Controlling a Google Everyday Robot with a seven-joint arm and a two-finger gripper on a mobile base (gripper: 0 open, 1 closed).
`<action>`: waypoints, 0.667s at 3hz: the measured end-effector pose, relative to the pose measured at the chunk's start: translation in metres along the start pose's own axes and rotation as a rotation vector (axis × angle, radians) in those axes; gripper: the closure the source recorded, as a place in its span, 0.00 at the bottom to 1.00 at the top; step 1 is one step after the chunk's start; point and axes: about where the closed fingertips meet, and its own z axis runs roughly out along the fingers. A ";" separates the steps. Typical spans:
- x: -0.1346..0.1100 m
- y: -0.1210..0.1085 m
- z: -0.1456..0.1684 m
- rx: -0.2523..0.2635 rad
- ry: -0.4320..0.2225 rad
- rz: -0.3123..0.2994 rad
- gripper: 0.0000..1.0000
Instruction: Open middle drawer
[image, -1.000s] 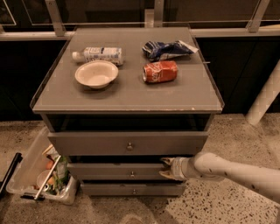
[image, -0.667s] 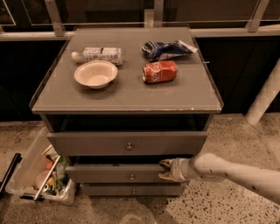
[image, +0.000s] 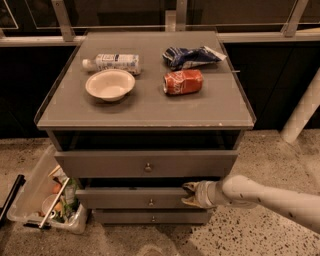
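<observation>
Middle drawer (image: 125, 198) found between top drawer (image: 100, 164) and bottom drawer (image: 125, 216) of desk (image: 150, 110), judged partway out. Pincer (image: 190, 194) set at its right end; grip state cannot be told. Further pull judged needed.

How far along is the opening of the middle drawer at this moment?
Done: the claw is at the right end of the middle drawer front, well to the side of its knob. In hand: that front sits only slightly forward of the bottom drawer, so it looks barely out. Left: most of the pull; the top drawer juts further forward, and only a dark strip of the middle drawer's inside shows.
</observation>
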 end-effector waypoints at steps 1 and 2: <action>0.000 0.000 0.000 0.000 0.000 0.000 0.61; 0.002 -0.001 0.001 -0.006 0.001 0.005 0.37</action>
